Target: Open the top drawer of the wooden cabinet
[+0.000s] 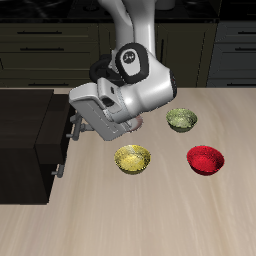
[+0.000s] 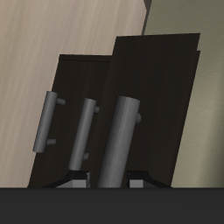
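Top drawer (image 2: 153, 96) of the wooden cabinet (image 1: 30, 140) shows in my wrist view standing proud of the fronts below it, its silver bar handle (image 2: 121, 140) running close under the camera. Two further handles (image 2: 83, 136) sit on the lower fronts beside it. In the exterior view I see my gripper (image 1: 72, 128) right at the cabinet's face, near its upper edge; I cannot tell whether the fingers are spread or pinched on the handle, because the hand body hides them.

I read no brand, label or writing on the cabinet or on the bowls.

Out from the cabinet's face the tabletop (image 1: 150, 215) lies bare as far as a yellow bowl (image 1: 132, 158). A green bowl (image 1: 181, 119) and a red bowl (image 1: 205, 159) sit farther from the cabinet, well apart from it.
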